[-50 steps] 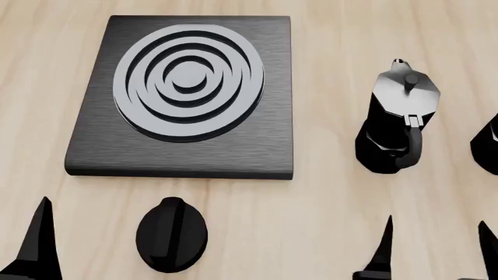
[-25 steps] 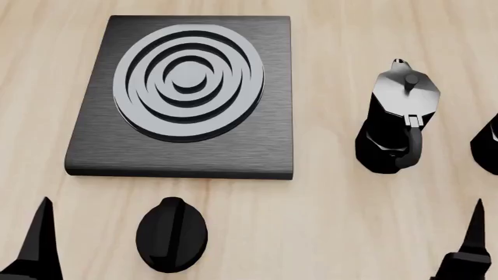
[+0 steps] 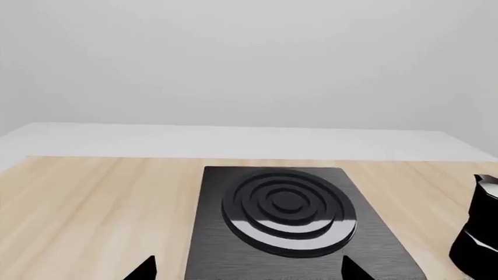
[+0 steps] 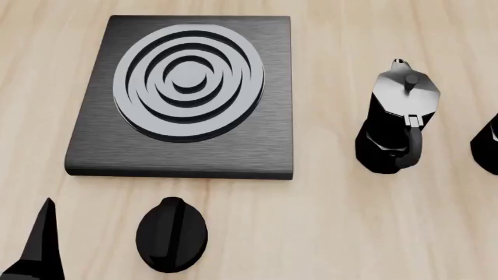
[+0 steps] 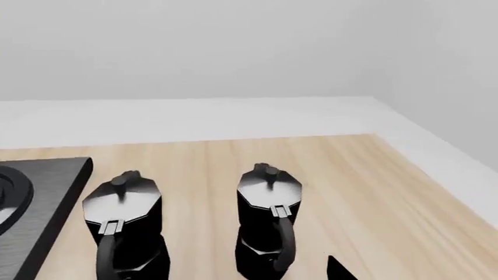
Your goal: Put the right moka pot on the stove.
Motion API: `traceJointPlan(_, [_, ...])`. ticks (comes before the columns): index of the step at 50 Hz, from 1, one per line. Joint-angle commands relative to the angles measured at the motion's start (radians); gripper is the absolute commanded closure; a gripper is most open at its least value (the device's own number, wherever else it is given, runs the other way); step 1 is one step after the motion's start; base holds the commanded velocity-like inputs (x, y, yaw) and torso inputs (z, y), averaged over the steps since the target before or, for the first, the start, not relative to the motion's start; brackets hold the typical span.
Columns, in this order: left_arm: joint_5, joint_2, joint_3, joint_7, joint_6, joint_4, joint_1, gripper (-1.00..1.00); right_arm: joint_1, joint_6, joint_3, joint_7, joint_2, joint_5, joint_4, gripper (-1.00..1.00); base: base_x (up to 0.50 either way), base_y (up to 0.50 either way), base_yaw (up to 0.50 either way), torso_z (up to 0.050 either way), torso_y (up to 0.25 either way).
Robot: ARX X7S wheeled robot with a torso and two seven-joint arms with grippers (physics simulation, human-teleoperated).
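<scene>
Bright, even, sharp renders; soft sheen on the glossy black faceted moka pot (image 4: 395, 119), faint shadows on the pale wooden tabletop (image 4: 327, 221).

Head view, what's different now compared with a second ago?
The right gripper has slid rightward and out of the frame: both fingertips showed a second ago, one half a second ago, none now. The left gripper, stove, knob and moka pots stayed put. Nothing was grasped or released.
</scene>
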Motion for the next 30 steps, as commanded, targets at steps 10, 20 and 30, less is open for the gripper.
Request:
traceJointPlan(10, [0.009,-0.009,0.002,-0.008,0.026,0.004,0.011,-1.0,0.085,-0.001,-0.008,-0.107,0.081,0.048,0.175,-1.0,0.0,0.0,0.0,0.0,0.0])
traceJointPlan(20, [0.0,-0.015,0.007,-0.005,0.031,0.004,0.006,-1.0,0.122,-0.055,-0.089,-0.172,0.063,-0.024,0.271,-1.0,0.0,0.0,0.0,0.0,0.0])
traceJointPlan(30, [0.003,-0.019,0.006,-0.009,0.044,0.004,0.01,-1.0,0.213,-0.054,-0.159,-0.203,0.087,-0.029,0.348,-1.0,0.0,0.0,0.0,0.0,0.0])
